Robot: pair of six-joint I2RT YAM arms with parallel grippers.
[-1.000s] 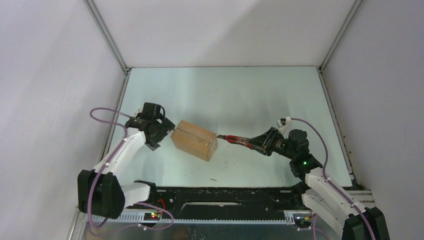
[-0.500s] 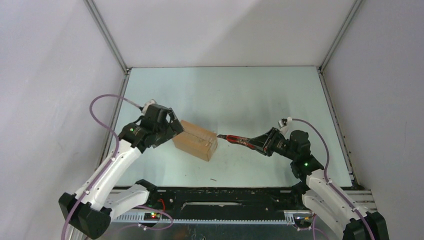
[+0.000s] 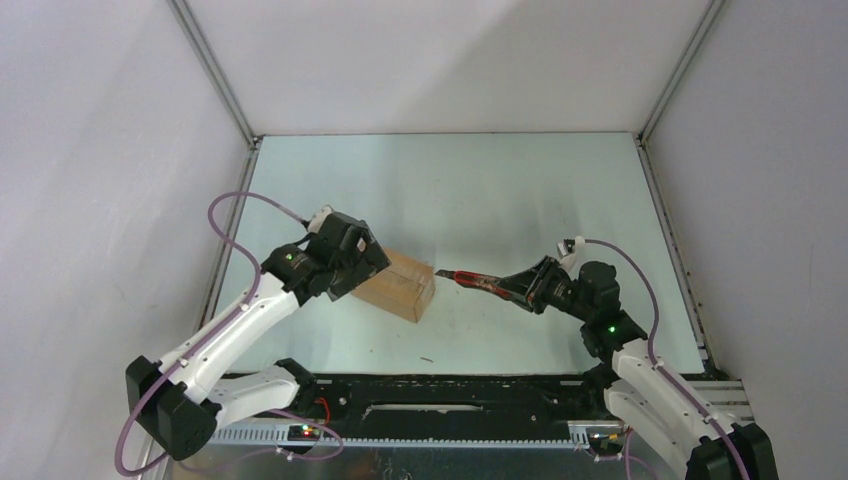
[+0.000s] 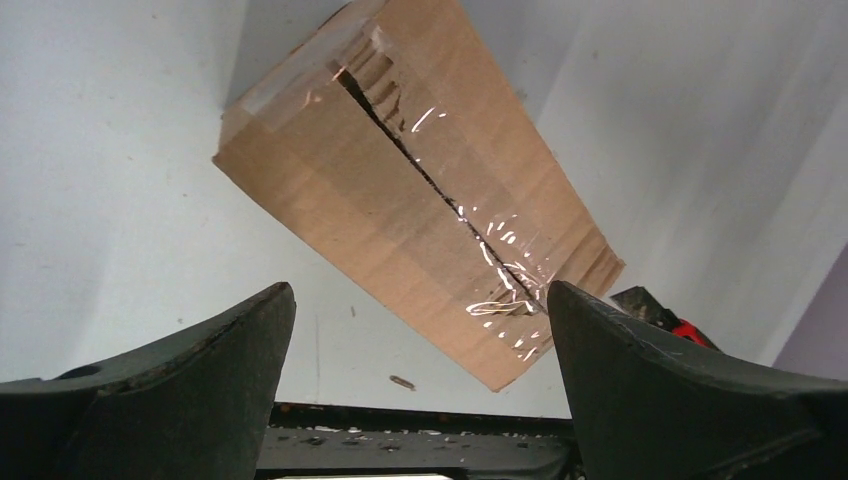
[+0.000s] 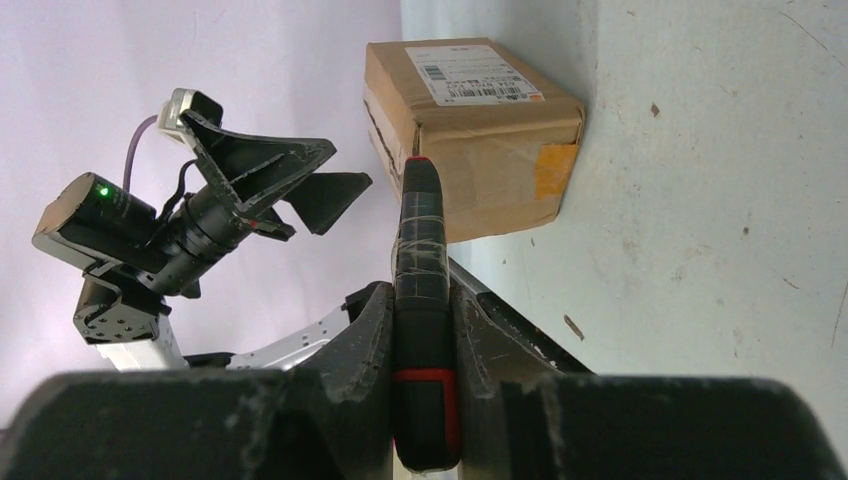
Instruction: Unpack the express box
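1. Your express box [image 3: 400, 288] sits on the worktop [image 3: 450, 190] between the two arms, flat on its base and turned at an angle to the worktop's edges.
2. Judging progress: the left wrist view shows a dark slit along the centre seam [image 4: 420, 170] of the box top, with ragged cardboard at one end. The cutting looks largely done.
3. The two top flaps lie flat and closed. Nothing has come out of the box, so opening and emptying it remain.
4. Your left tool [image 3: 355, 262] hangs over the box's left end with its fingers spread wide and nothing between them. In my reading, it is placed to work on a flap.
5. Your right tool [image 5: 420, 290] is pinching the utility knife [image 5: 420, 250] by its handle, to the right of the box. The tip points at the box's right end; you cannot tell whether it touches.
6. Materials: the box is plain brown corrugated card, rectangular and sharp-edged. Glossy clear tape [image 4: 500, 270] wrinkles along the slit and catches the light.
7. A white printed label [image 5: 480, 75] with barcodes covers one side face. The knife is slim, black with red parts, and its handle is wrapped in tape. The worktop is smooth and pale, with small scuffs.
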